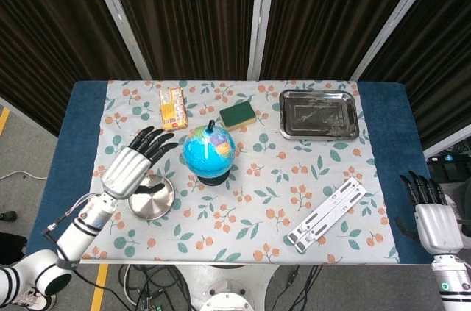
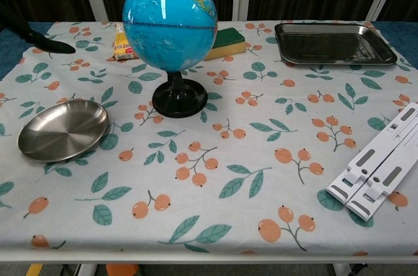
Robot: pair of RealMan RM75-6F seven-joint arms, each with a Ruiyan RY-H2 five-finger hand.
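The bench (image 1: 383, 116) was covered by a blue cloth, over which a white cloth printed with orange berries and green leaves (image 1: 257, 193) was spread. Dark pleated curtains with pale upright frame bars were seen behind the far edge, and grey floor with cables was seen at the near edge in the head view.

The globe (image 1: 210, 151) was stood upright on its black round base (image 2: 179, 102), left of the middle of the bench, with its long axis vertical and the ball tilted slightly on its stem. Just to its near left a round steel dish (image 2: 62, 129) was set. Beyond the globe a green sponge (image 1: 238, 115) and a yellow snack packet (image 1: 171, 107) were laid, and at the far right a rectangular steel tray (image 1: 319, 114). A white folded stand (image 1: 327, 214) was laid aslant at the near right.

The left robot hand (image 1: 132, 164) was held above the cloth to the left of the globe, apart from it, with fingers spread and nothing in them; in the chest view only a dark fingertip was caught at the left edge. The right robot hand (image 1: 430, 212) was seen off the near right corner of the bench, fingers apart and empty, its arm cut off by the picture edge.
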